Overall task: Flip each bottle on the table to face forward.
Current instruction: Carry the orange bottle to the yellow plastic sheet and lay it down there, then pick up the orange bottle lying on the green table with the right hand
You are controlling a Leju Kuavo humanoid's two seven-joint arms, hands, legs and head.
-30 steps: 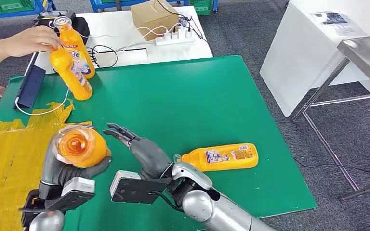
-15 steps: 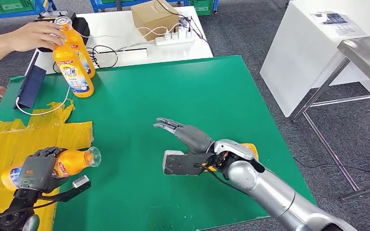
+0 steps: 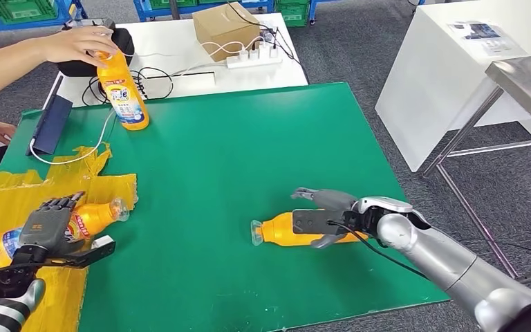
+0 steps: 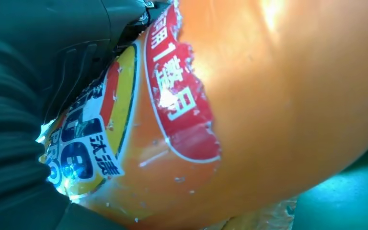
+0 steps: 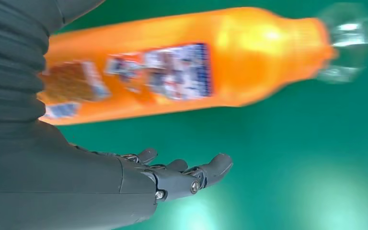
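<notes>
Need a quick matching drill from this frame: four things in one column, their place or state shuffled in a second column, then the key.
Things:
1. left hand
2. right hand
3. upright bottle
4. cardboard box

Places or states:
A. on the white table beyond the green mat
B. fingers apart, over a lying bottle on bare green mat
C. standing at the mat's far left, a person's hand on its top
D. letting go of a lying bottle on the yellow tape patch

Pairs: 1-D, 2-B, 3-C, 4-A

Three orange bottles (image 3: 126,93) (image 3: 76,225) (image 3: 297,229), one box (image 3: 224,28)
</notes>
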